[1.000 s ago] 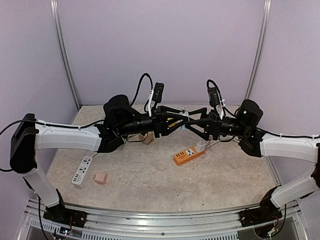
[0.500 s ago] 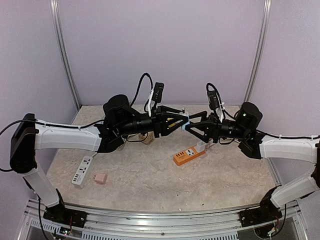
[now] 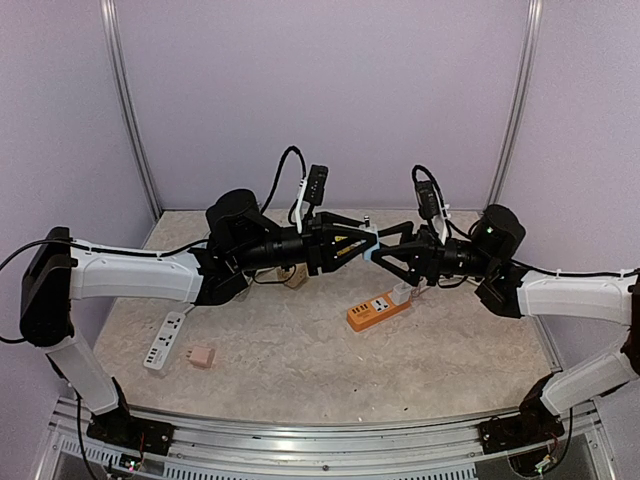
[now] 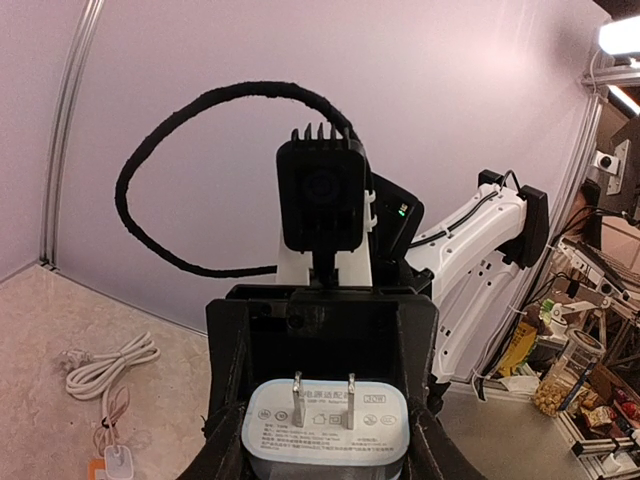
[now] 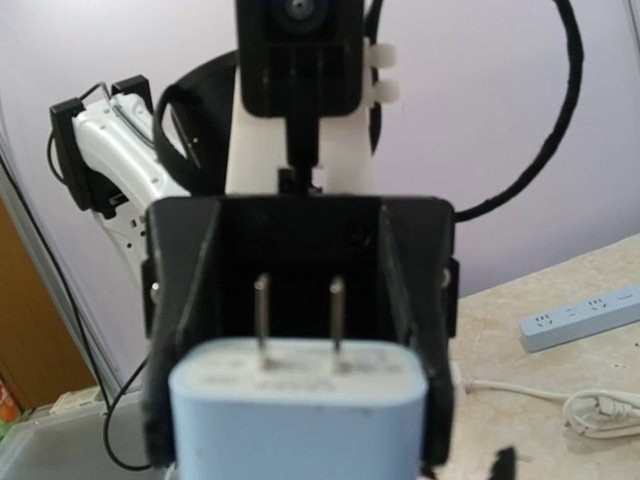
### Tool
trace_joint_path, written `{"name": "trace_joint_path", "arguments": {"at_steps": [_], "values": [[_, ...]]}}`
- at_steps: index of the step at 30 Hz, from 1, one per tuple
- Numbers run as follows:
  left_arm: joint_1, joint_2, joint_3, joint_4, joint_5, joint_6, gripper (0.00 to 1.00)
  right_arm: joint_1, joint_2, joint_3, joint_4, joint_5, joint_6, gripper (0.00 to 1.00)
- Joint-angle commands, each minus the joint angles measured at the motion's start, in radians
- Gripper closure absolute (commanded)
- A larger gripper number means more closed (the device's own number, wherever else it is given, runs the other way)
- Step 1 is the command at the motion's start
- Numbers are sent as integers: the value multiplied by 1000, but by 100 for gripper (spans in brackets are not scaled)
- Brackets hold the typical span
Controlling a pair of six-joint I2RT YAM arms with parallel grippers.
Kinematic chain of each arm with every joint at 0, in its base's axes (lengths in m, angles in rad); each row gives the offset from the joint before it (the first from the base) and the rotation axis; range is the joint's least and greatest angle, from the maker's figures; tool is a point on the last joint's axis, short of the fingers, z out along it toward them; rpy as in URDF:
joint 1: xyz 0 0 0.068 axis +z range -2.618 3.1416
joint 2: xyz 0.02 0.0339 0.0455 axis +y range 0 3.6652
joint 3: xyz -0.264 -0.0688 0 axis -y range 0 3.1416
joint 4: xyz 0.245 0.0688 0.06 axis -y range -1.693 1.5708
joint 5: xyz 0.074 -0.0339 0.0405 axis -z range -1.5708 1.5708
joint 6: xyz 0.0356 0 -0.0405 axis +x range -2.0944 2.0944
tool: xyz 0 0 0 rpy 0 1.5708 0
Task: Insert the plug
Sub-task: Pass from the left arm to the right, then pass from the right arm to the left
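Pale lilac walls point(image 3: 320, 90) close the cell on three sides, plain and matte, no windows in view. A silver metal left post point(image 3: 128, 110) and right post point(image 3: 515, 100) stand at the back corners. The tabletop point(image 3: 300, 370) is beige with a speckled stone look, evenly lit, with only soft shadows. A grooved aluminium rail point(image 3: 320, 445) runs along the near edge. In the left wrist view, the same lilac wall fills most of the frame. Past the open side at right sits cluttered shelving point(image 4: 600, 275) with a jar point(image 4: 583, 362), contents unclear. A bright strip light point(image 4: 620, 35) shows in the top right corner. In the right wrist view there is lilac wall behind and a brown wood-coloured panel point(image 5: 22, 370) low left.
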Motion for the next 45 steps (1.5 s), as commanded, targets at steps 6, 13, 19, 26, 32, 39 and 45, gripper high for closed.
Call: {"name": "trace_joint_path", "arguments": {"at_steps": [6,13,19,26,32,39,45], "values": [[3,3,16,40,13,2,75,10,13,-1,-13,-1,-15,34],[6,3,15,42,15,1,75,9,28,11,-15,-9,-10,36],[5,7,16,42,18,-1,75,9,30,19,-2,-11,-1,48],[8,0,9,27,17,1,41,10,18,36,-47,-16,-14,67],[38,-59,-59,22,-33,-42,1,9,-50,75,-358,88,-203,69],[56,-121,63,-411,-244,-124,1,13,-120,160,-754,366,-472,75],[61,-123,184,-707,-232,-172,1,82,-155,206,-938,680,-656,74]]}}
